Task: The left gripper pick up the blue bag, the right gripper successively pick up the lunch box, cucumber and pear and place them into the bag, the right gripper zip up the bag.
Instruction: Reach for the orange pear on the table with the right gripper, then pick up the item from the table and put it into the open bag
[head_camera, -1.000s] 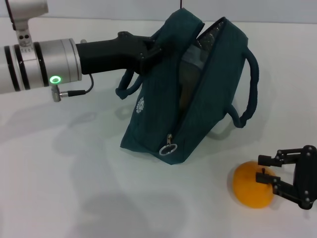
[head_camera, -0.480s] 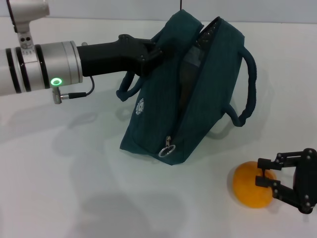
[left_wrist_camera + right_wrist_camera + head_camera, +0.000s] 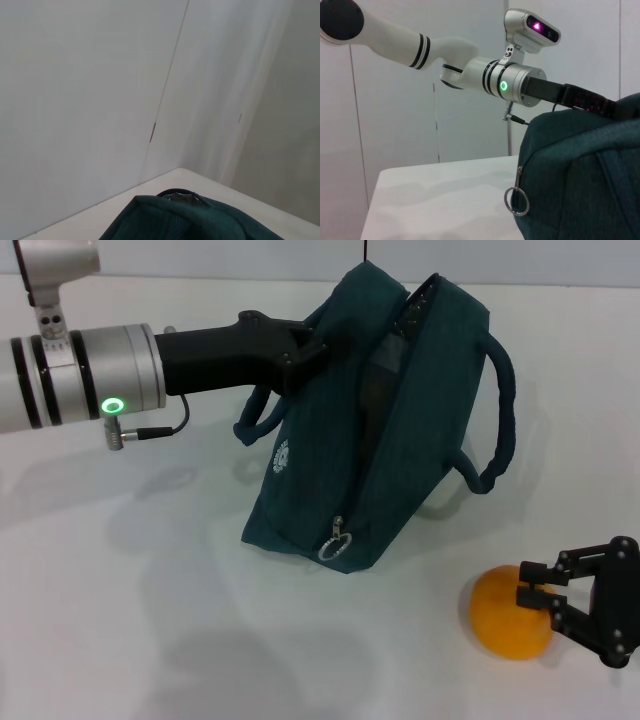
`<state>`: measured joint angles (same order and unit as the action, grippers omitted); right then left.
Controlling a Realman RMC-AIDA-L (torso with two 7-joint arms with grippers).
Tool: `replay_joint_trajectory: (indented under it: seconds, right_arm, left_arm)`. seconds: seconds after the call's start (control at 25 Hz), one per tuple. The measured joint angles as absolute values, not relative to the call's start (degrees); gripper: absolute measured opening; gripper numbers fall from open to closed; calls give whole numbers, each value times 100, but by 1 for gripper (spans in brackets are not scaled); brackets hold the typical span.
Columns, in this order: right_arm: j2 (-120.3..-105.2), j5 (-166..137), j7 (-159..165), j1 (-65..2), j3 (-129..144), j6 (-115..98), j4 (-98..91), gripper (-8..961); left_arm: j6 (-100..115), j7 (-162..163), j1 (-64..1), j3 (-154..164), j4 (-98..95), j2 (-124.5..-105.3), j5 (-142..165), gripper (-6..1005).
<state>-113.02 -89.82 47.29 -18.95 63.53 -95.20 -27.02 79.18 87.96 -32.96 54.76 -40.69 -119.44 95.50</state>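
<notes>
My left gripper [image 3: 308,346] is shut on the upper left edge of the blue bag [image 3: 330,460] and holds it tilted above the table. The zipper is open, showing a dark gap along the top, and its ring pull [image 3: 335,548] hangs at the low front end. Lunch box and cucumber are hidden. The orange-yellow pear [image 3: 505,615] lies on the table to the bag's front right. At its right side is my right gripper [image 3: 533,584], open, fingertips at the pear's upper right. The right wrist view shows the bag [image 3: 580,175] and ring pull [image 3: 516,201].
The white table [image 3: 150,620] lies under everything, with a white wall behind it. One bag handle [image 3: 500,420] loops out to the right and the other hangs on the left, below my left gripper. The left wrist view shows only the bag's top edge [image 3: 200,220], a corner of the table and the wall.
The bag has swung slightly and its opening looks narrower. My right gripper has closed a little beside the pear. The pear has stayed put.
</notes>
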Motion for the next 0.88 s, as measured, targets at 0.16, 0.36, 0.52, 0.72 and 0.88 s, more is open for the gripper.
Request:
replay_joint_trajectory:
  seconds: [0.16,0.36,0.52,0.72,0.88]
  right_arm:
    - [-11313,-8984,4734,-1914,6336,-9507,-2681,190]
    - [-11320,-9022,4753,-1928,6336,-9501,-2676,171]
    - [-11320,-9022,4755,-1925,6336,-9489,-2672,148]
    - [-11316,-8992,4731,-1901,6262,-9484,-2675,42]
    - [-11315,-8991,4699,-1907,6183,-9514,-2712,42]
  left_arm:
    - [7918,8792,-3296,5476,-4084,-11944,9553,43]
    - [7918,8789,-3296,5476,-4103,-11938,9555,43]
    - [7926,8789,-3302,5476,-4110,-11936,9555,43]
    - [7928,8780,-3305,5476,-4113,-11935,9554,43]
    - [7929,8739,-3305,5476,-4113,-11935,9553,43]
